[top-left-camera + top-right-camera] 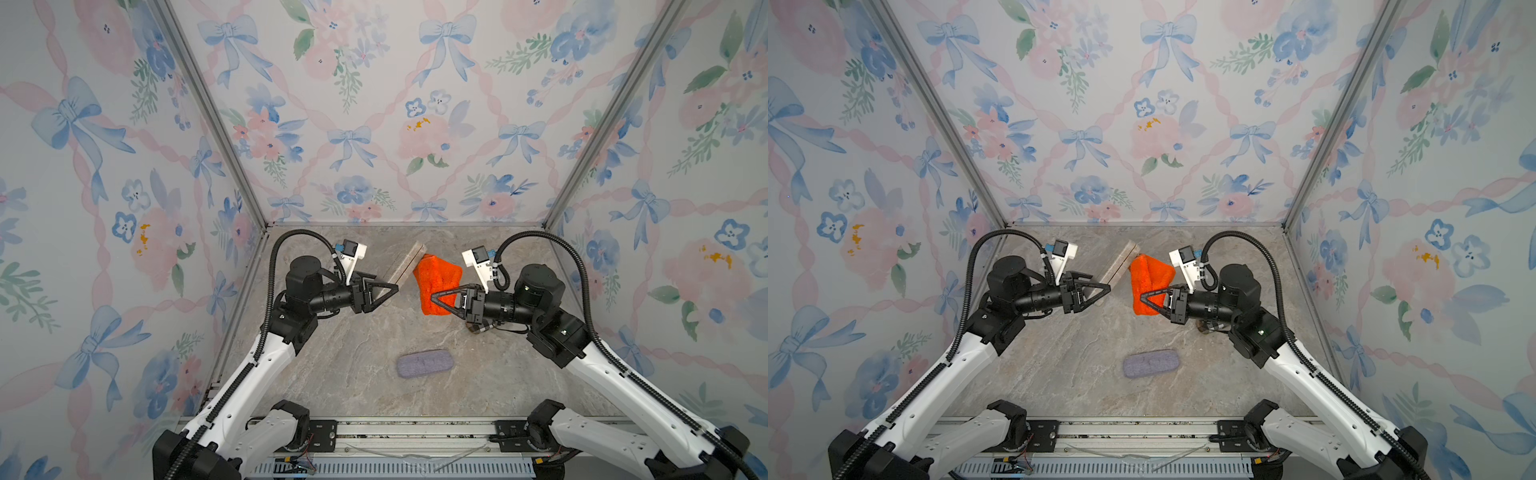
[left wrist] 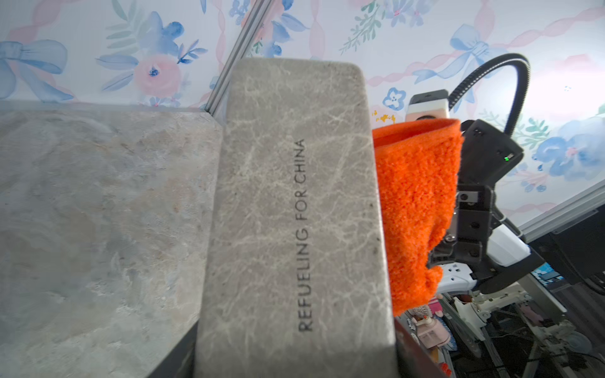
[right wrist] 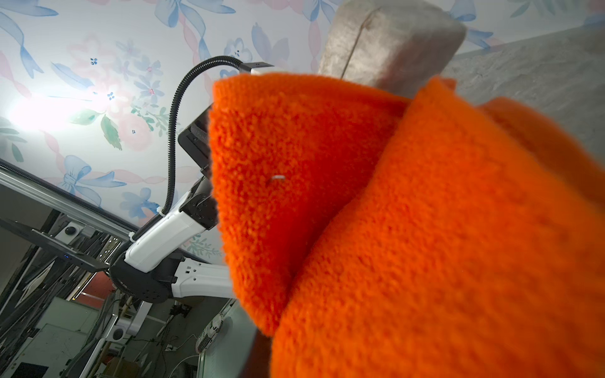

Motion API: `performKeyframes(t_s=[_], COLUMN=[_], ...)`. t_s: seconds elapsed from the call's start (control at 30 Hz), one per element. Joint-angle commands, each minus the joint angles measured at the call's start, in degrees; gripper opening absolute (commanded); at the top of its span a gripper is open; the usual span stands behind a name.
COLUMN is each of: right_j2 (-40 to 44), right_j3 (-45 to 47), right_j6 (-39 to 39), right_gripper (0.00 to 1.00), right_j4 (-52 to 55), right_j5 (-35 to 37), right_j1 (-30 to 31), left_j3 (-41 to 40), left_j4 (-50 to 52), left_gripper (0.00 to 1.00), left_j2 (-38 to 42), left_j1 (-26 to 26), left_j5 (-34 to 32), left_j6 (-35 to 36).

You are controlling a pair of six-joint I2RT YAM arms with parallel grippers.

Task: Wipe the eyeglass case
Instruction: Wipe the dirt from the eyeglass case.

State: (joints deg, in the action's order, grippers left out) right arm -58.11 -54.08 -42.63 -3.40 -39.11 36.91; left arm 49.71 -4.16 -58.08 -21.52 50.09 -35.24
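Gripping grey eyeglass case (image 1: 409, 261) by one end, left gripper (image 1: 395, 286) jaws part-closed; right gripper (image 1: 434, 297) clamped tight on orange cloth (image 1: 437, 272) touching case.

- Orange cloth (image 3: 409, 212): fleecy, folded into two thick lobes, fills most of the frame. There is a small white fleck on the smaller lobe.
- Eyeglass case (image 3: 402, 42): grey, marbled, rounded end with a seam line. It shows beyond the cloth's fold, and the rest is hidden by the cloth.
- Bench (image 3: 540, 72): grey marbled surface behind the case.
- Left arm (image 3: 163, 240): white and black links with a black ribbed cable (image 3: 173, 131), seen against floral wallpaper (image 3: 98, 65).
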Motion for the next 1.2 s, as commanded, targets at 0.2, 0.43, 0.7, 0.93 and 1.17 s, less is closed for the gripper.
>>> performKeyframes(t_s=[0.2,0.43,0.7,0.93,1.17], right_j2=[-8.59,-2.95,-2.15,-5.04,-5.82], right_j3=[-0.73,6.11,8.77,2.79,1.70], right_j6=[-4.51,1.09,6.44,6.47,9.49], right_gripper=[0.00,0.00,0.00,0.00,0.00], right_j4=[-24.10,-22.18,-20.79,-19.95,-18.04], right_j5=[2.64,5.12,4.80,2.61,1.23], right_j1=[-3.38,6.11,9.75,-3.67,-3.64], left_j3=[-4.22,-3.12,-0.96,-3.01,-2.87], left_j4=[-8.67,-5.75,-9.81,-5.59,-2.65], left_gripper=[0.32,0.32,0.31,0.32,0.31], left_j2=[4.89,4.95,-0.93,2.23,3.09], left_j1=[-7.84,-7.02,-6.43,-6.61,-5.97], left_j5=[-0.45,-4.29,-2.36,-1.26,-1.27], left_j6=[-10.89,-10.72,-13.45,-12.75,-11.51])
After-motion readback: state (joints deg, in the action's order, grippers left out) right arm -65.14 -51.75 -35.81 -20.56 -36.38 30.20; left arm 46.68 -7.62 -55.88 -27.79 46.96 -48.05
